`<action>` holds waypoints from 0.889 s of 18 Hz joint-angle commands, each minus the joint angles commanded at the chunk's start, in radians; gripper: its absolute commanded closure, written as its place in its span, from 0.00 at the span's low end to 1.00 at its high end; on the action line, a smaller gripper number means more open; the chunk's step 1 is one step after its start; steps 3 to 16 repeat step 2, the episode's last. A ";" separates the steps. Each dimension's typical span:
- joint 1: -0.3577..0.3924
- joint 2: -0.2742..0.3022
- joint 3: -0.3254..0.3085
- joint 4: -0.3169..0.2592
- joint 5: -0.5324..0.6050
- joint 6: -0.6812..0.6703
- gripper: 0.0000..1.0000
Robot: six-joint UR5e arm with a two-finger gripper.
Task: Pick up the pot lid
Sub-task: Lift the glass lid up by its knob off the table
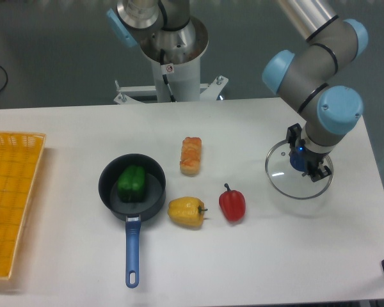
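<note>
Pot lid [287, 183], clear with a metal rim: hanging at three o'clock from the gripper [301, 157], whose fingers are gripping its blue knob [299, 164], parted by only the knob's breadth. Black pan [156, 193]: sitting on the worktop [83, 268] at eight o'clock, blue handle [132, 252] pointing to six, green pepper [131, 183] lying inside. Yellow vegetable [186, 212]: resting at six o'clock. Red pepper [232, 205]: lying at five. Orange item [191, 156]: occupying the centre.
</note>
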State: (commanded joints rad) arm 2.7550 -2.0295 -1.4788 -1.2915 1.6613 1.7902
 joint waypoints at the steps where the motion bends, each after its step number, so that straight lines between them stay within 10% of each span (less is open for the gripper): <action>1: 0.000 0.000 0.000 -0.002 0.000 0.000 0.46; 16: 0.000 0.002 0.000 -0.003 0.000 0.000 0.46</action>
